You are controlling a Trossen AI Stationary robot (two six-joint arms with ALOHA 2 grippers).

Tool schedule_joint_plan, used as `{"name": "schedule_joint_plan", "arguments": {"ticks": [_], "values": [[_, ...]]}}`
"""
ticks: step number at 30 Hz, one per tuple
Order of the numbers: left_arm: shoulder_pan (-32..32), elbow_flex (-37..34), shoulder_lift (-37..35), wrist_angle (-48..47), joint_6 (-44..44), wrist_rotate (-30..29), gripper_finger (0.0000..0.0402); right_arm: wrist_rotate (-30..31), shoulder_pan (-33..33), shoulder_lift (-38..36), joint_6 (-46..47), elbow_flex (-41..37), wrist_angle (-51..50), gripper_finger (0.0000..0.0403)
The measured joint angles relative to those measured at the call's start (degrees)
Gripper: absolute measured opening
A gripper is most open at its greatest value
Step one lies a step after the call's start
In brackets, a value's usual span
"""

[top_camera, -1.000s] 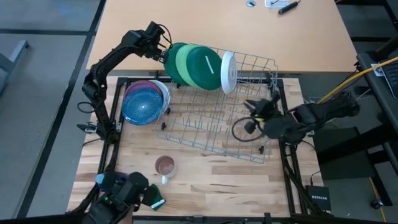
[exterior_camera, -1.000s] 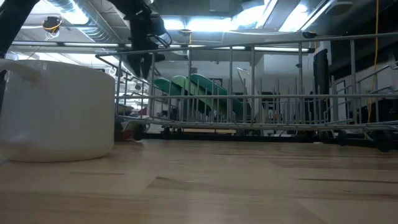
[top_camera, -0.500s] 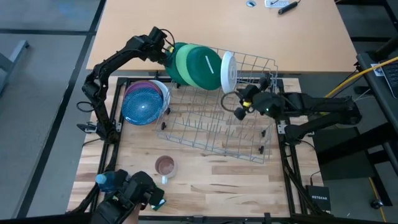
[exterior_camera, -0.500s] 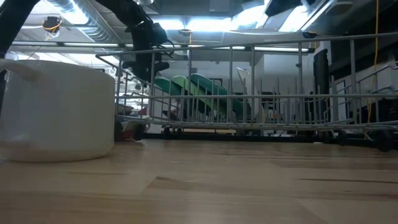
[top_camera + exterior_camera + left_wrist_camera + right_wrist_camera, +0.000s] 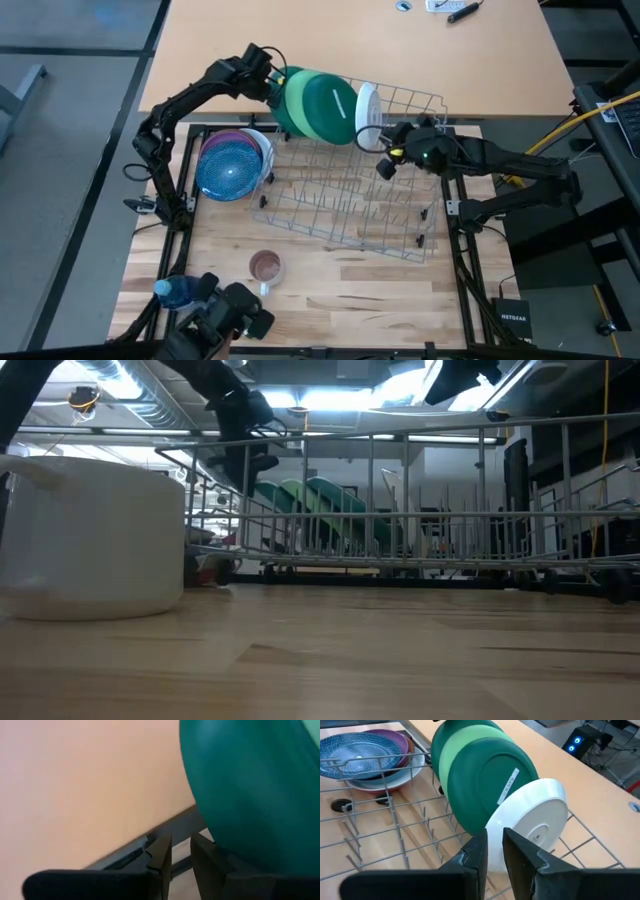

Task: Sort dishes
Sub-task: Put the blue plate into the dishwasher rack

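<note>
The wire rack [image 5: 350,205] holds my sorted plates upright at its far end: a dark green plate [image 5: 327,108] in front of a light green one [image 5: 290,100], then the white plate [image 5: 367,114] beside them. Left of the rack sits a stack with the blue plate [image 5: 228,166] on top, purple beneath. My left gripper [image 5: 272,86] is behind the green plates, fingers narrowed to a slim gap since a second ago, gripping nothing visible. My right gripper [image 5: 384,150] has swung up from the rack's right edge to the white plate, fingers nearly closed, empty
</note>
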Motion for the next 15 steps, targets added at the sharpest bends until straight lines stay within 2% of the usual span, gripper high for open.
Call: {"name": "schedule_joint_plan", "arguments": {"ticks": [15], "values": [[-3.53, 0.02, 0.11, 5.55, 5.98, 1.13, 0.0027, -6.70, -8.77, 0.00, 0.23, 0.02, -0.24, 0.0065]]}}
